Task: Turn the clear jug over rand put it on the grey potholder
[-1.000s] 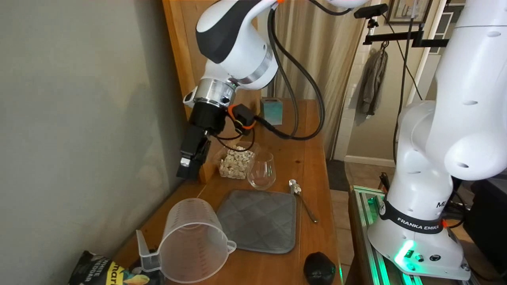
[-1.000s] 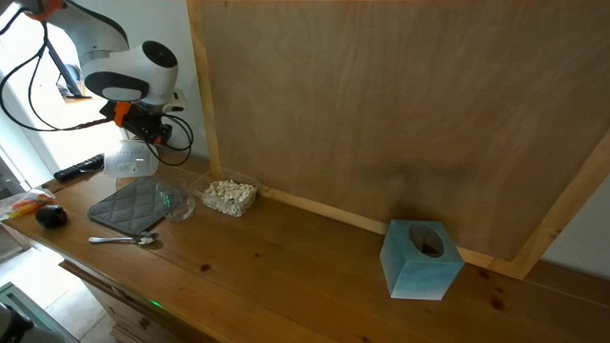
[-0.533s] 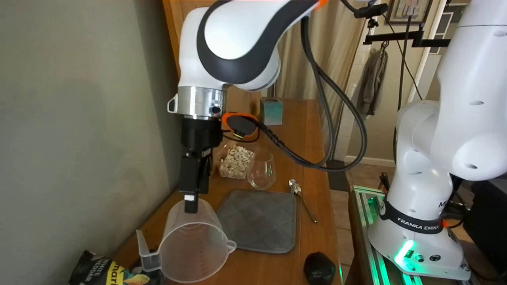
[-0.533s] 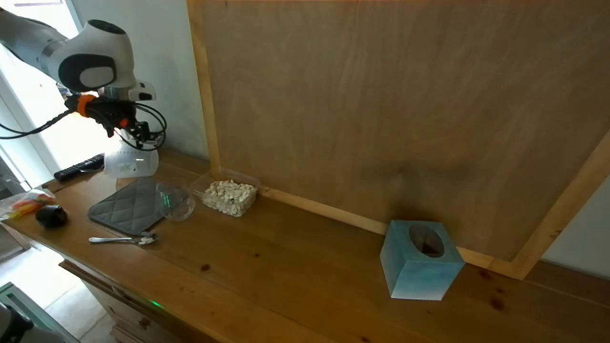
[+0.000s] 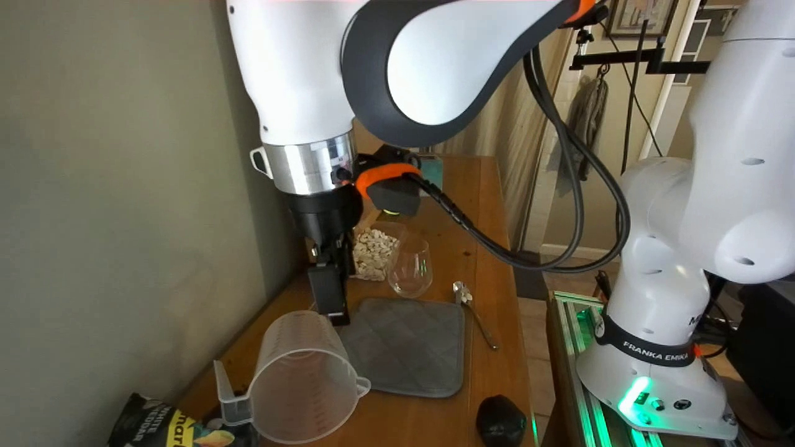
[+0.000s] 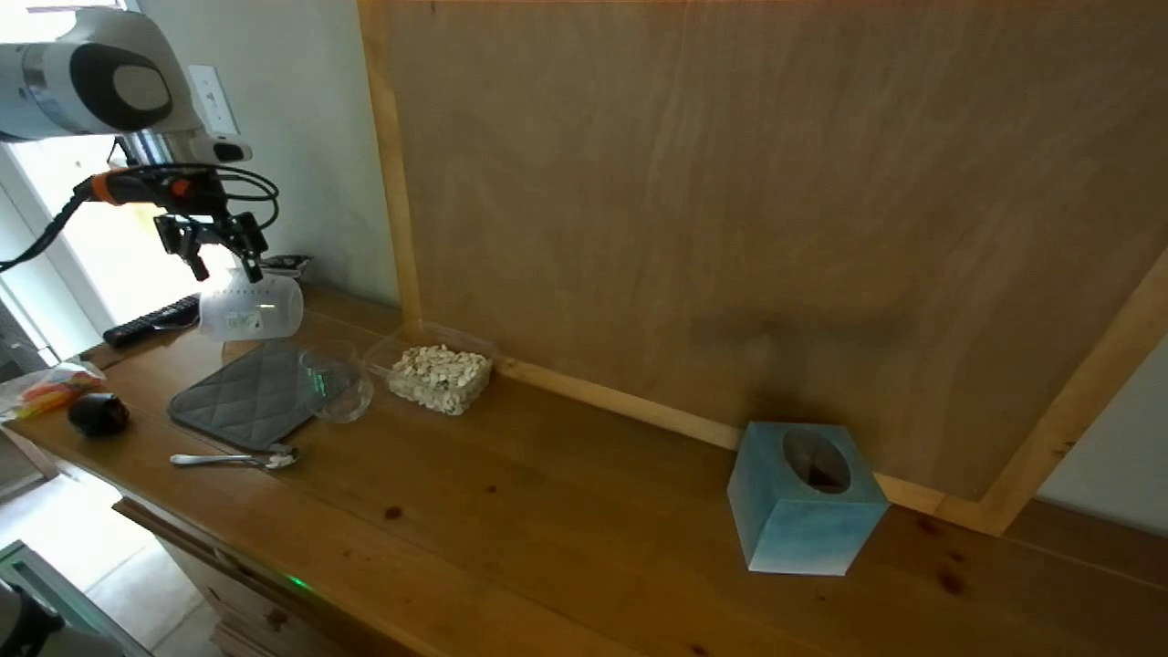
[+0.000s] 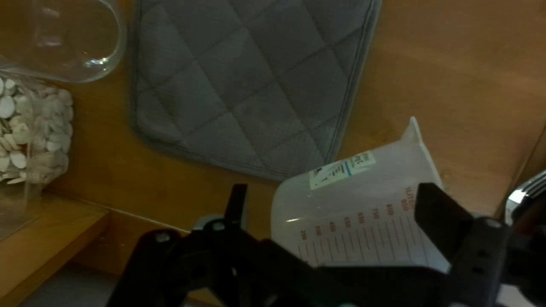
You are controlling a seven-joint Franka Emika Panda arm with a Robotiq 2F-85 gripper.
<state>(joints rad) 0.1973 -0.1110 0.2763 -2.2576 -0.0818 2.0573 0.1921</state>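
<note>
The clear jug lies on its side on the wooden counter in both exterior views [image 5: 310, 338] [image 6: 251, 310], its mouth and spout facing away from the oat-like flakes. In the wrist view the jug [image 7: 362, 192] shows red measuring marks and a label; its lower part is hidden behind my gripper. The flat grey potholder lies right beside the jug in both exterior views [image 5: 407, 347] [image 6: 242, 392] and in the wrist view [image 7: 251, 81]. My gripper [image 7: 332, 194] is open and empty, fingers wide apart over the jug's base and rim ends. It also shows above the jug in both exterior views [image 5: 334, 316] [image 6: 226, 276].
A clear drinking glass [image 5: 410, 273] and a tub of pale flakes [image 5: 372, 254] stand behind the potholder. A spoon [image 5: 475, 316] lies at its side. A black object [image 5: 500, 422] and a snack bag [image 5: 168, 428] are nearby. The wall runs close along the jug. A tissue box [image 6: 808, 497] stands further off.
My arm has swung toward the jug and the gripper now points down. It has turned so the spread fingers line up along the jug. The jug and potholder have not moved.
</note>
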